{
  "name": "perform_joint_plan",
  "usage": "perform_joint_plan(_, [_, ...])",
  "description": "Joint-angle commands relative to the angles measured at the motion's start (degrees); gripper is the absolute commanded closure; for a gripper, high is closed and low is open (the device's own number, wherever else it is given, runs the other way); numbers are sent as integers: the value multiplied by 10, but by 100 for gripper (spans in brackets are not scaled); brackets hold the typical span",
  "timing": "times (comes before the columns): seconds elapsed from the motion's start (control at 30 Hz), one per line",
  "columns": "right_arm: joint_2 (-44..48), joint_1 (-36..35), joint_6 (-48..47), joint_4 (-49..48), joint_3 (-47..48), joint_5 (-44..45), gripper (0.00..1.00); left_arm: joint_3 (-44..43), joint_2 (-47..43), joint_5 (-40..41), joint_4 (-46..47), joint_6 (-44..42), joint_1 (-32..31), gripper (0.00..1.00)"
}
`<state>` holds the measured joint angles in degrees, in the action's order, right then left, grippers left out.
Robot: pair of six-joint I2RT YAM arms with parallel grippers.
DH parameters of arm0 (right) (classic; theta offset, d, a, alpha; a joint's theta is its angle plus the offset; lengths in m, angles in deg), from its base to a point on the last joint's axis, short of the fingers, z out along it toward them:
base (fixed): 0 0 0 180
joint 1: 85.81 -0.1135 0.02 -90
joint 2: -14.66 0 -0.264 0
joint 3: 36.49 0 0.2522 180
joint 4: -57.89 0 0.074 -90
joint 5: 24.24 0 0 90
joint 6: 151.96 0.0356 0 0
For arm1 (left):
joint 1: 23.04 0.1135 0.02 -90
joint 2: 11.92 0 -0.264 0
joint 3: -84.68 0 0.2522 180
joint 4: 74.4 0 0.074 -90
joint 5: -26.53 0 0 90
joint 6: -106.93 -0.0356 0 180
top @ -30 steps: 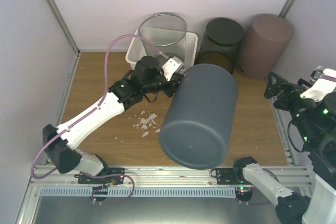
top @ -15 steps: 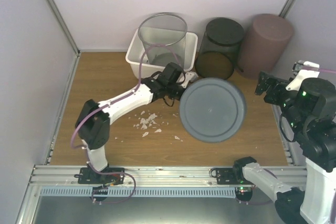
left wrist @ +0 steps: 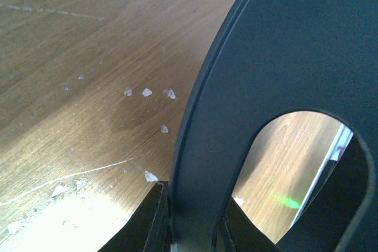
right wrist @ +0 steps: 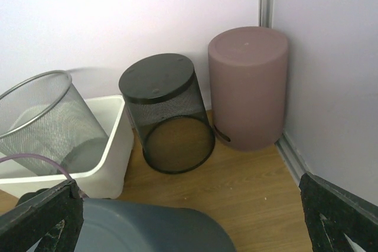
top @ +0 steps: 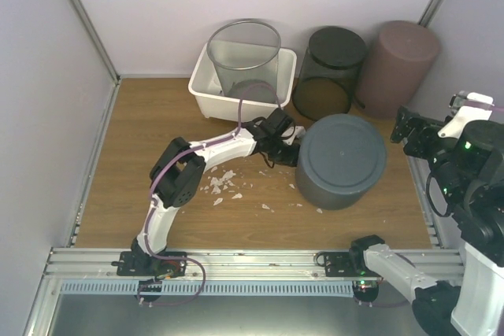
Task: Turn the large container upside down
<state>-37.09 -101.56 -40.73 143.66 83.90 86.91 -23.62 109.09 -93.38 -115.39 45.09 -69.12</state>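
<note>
Large container (top: pixel 340 159) is held base-up, still tilted; left jaws clamp its rim, right jaws gape empty. Risk: withdrawing without releasing drags or tips it.

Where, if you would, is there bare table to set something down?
Bare table lies between the left wall and the left arm, and in front of the grey container. Crowded: the back wall, with white tub, black mesh bin, brown bin.
</note>
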Motion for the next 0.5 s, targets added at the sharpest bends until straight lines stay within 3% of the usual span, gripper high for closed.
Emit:
perform_joint_plan(0.0, [-7, -4, -19, 1, -2, -6, 0, -33, 11, -3, 19, 33, -22, 100])
perform_joint_plan(0.47, [-3, -4, -11, 3, -103, -145, 0, -96, 94, 46, 9, 54, -51, 100])
